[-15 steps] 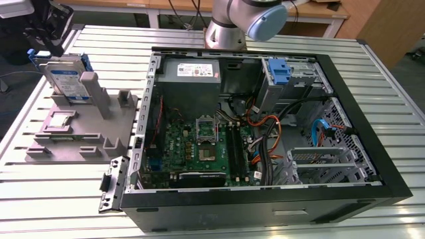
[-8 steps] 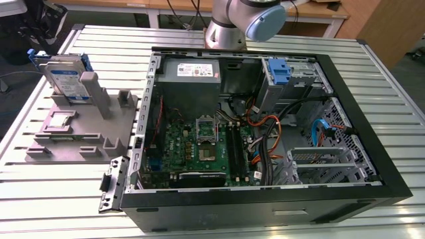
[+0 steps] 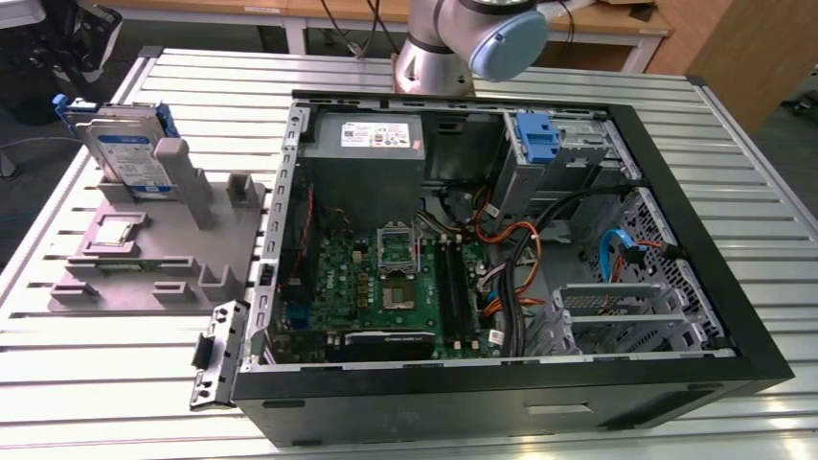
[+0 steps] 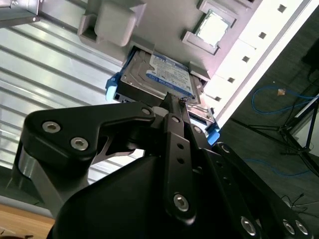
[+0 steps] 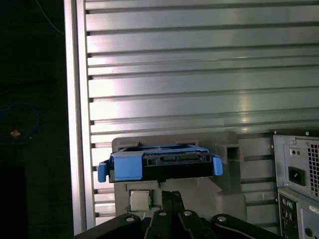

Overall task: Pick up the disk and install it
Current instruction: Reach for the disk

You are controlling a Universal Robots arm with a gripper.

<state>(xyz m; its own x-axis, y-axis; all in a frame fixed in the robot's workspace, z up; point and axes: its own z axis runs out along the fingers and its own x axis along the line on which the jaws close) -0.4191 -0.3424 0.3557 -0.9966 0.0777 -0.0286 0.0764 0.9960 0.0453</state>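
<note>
Exterior view: arm (image 3: pixel 466 43) cut off at the top edge; holder (image 3: pixel 172 172) hides the disk's (image 3: pixel 124 151) lower end. Second wrist view: hand (image 4: pixel 172 102) covers the disk's near edge. First wrist view: disk edge-on, label face unseen; case (image 5: pixel 299 184) cropped.

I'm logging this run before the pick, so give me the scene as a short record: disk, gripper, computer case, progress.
disk: the disk stands upright in the grey holder, to the exterior view's left of the case
gripper: the gripper in the first wrist view is shut, holds nothing and is clear of the disk
computer case: the computer case is open, lying on the slatted table
progress: disk not yet picked up
</note>
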